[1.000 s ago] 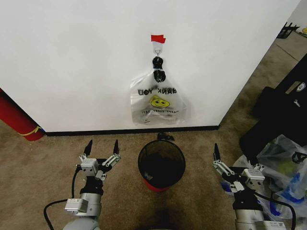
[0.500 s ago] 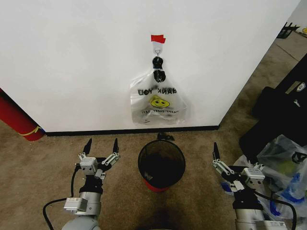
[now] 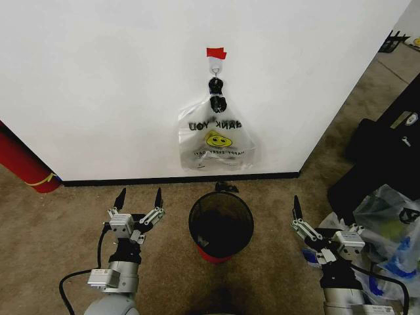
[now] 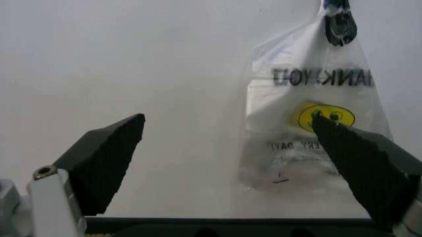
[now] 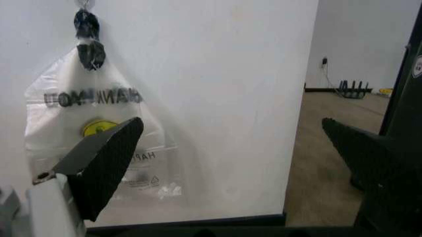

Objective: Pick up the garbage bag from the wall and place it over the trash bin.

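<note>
The garbage bag (image 3: 215, 141) hangs flat on the white wall (image 3: 98, 85), with its knotted black handles on a small metal hook (image 3: 214, 66). A red tape strip (image 3: 216, 52) is stuck just above the hook. The bag is thin and see-through, with a yellow smiley face and black letters which read in mirror form. Its lower edge ends a little above the black baseboard (image 3: 164, 179).

The trash bin (image 3: 221, 225) stands on the brown carpet (image 3: 52, 223), below the bag and near the wall. It is a round black wire-mesh basket with a red base.

The left claw (image 3: 138, 199) is low, to the left side of the bin, with its two black fingers spread open and holding nothing. The right claw (image 3: 298, 216) is low on the right side of the bin, also open and empty. Both claws are well apart from the bag.

In the left wrist view the bag (image 4: 310, 118) shows between the open fingers. In the right wrist view the bag (image 5: 92, 133) hangs on the wall beside one finger.
</note>
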Available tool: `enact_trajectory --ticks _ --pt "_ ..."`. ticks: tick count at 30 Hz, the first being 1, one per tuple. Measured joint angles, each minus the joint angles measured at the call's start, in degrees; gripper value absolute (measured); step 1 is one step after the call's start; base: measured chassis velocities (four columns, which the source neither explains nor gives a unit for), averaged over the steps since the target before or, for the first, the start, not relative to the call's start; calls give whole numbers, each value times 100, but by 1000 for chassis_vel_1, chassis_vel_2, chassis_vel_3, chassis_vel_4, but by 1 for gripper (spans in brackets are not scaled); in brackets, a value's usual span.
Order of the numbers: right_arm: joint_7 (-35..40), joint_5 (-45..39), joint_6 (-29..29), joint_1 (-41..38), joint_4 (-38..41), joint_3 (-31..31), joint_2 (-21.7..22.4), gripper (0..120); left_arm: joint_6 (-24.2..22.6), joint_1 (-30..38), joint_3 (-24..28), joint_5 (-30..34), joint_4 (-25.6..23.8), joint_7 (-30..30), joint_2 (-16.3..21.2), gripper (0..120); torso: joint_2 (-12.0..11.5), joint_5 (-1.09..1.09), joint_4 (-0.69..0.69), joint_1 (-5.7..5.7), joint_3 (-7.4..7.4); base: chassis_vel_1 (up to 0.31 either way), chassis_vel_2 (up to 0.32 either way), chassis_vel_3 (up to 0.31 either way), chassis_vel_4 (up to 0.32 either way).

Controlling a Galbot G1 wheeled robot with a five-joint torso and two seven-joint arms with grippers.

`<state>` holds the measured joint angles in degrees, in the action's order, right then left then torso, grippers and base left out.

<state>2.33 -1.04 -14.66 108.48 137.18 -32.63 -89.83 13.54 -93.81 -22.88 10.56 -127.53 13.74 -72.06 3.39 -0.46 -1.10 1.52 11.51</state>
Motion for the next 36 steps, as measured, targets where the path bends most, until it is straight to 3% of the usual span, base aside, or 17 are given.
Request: enact_trajectory --ticks 36 --pt "47 33 -26 -72 -79 24 -29 100 35 95 70 -97 179 -7 -19 100 0 0 0 0 0 0 0 0 0"
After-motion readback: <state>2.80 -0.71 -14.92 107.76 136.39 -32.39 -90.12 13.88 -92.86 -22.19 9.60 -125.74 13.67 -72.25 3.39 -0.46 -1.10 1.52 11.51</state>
